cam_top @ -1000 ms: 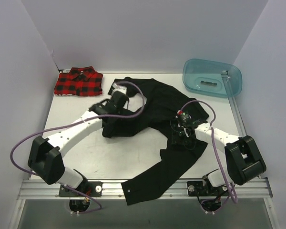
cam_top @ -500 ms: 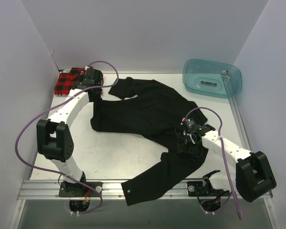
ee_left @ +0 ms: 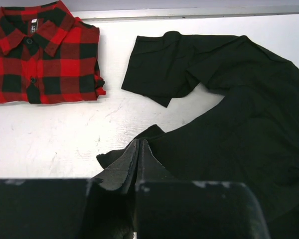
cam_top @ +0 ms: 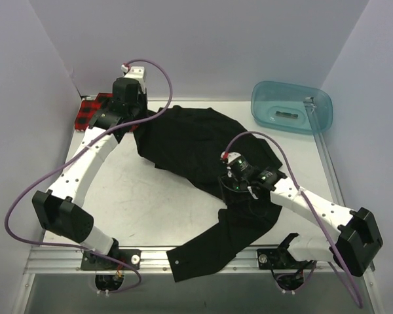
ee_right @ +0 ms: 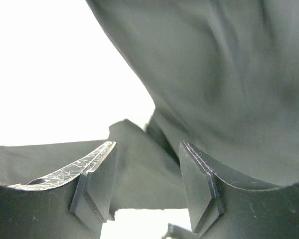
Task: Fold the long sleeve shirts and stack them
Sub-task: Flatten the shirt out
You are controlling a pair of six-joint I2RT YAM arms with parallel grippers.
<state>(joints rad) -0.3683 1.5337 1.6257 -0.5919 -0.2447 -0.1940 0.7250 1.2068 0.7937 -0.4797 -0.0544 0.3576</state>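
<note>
Nearest: a long tail of the black shirt (cam_top: pixel 196 144) runs back past the right end effector (cam_top: pixel 239 175) to the near edge of the desk (cam_top: pixel 137 196). The right end effector's jaws stand apart over bunched cloth, nothing visibly pinched. Farther out, the left end effector (ee_left: pixel 139 144) is clamped on a fold at the shirt's edge. Just beyond it and to its left lies the plaid shirt (ee_left: pixel 45 55), folded, collar up. Judgement: spreading step. Draw the left pinch low and slow, stopping short of the plaid. The right should take one layer, not the bunch, then pull opposite to flatten.
</note>
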